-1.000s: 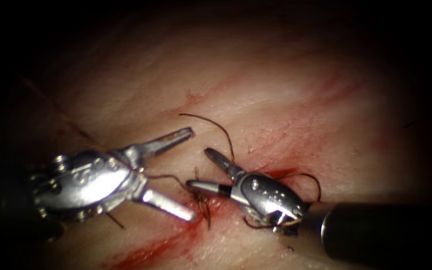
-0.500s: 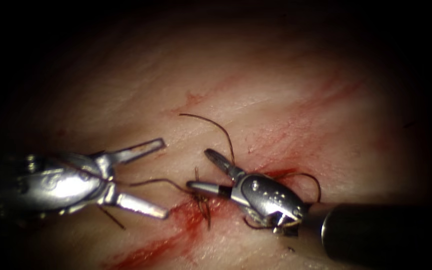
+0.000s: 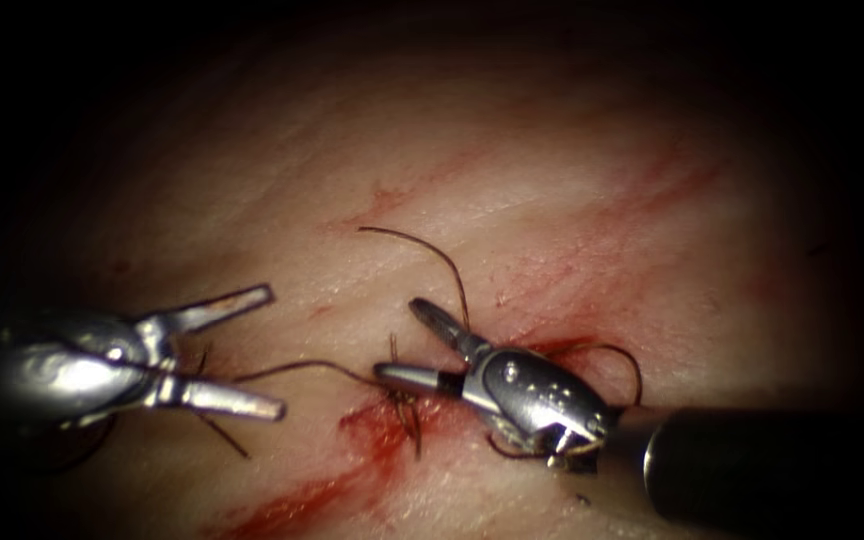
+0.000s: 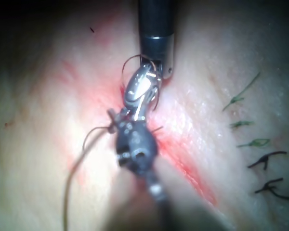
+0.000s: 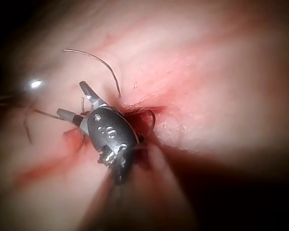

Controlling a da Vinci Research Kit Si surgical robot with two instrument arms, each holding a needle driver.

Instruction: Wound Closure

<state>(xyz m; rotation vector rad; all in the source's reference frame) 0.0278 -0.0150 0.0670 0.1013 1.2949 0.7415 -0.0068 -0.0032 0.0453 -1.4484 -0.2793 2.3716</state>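
My left tool (image 3: 274, 351) is over the tissue (image 3: 552, 200) left of the cut (image 3: 347, 470), jaws wide open and holding nothing. A dark thread (image 3: 302, 365) runs from the tangle at the cut (image 3: 404, 405) leftward between those jaws. My right tool (image 3: 396, 336) rests at the cut, its jaws open and empty too. A curved thread end (image 3: 432, 250) arcs up from beside its upper jaw. The right wrist view shows the same open jaws (image 5: 71, 98) and curved thread (image 5: 98, 60). I cannot tell where the needle is.
Red fluid (image 3: 282, 505) streaks along the cut toward the lower left. More thread loops around the right tool's wrist (image 3: 632, 365). In the left wrist view, several tied stitches with cut ends (image 4: 266, 160) sit beside the right tool's shaft (image 4: 155, 24).
My left tool has drawn back to the left, away from the cut, with its jaws still open. The right tool and the curved thread end have stayed put.
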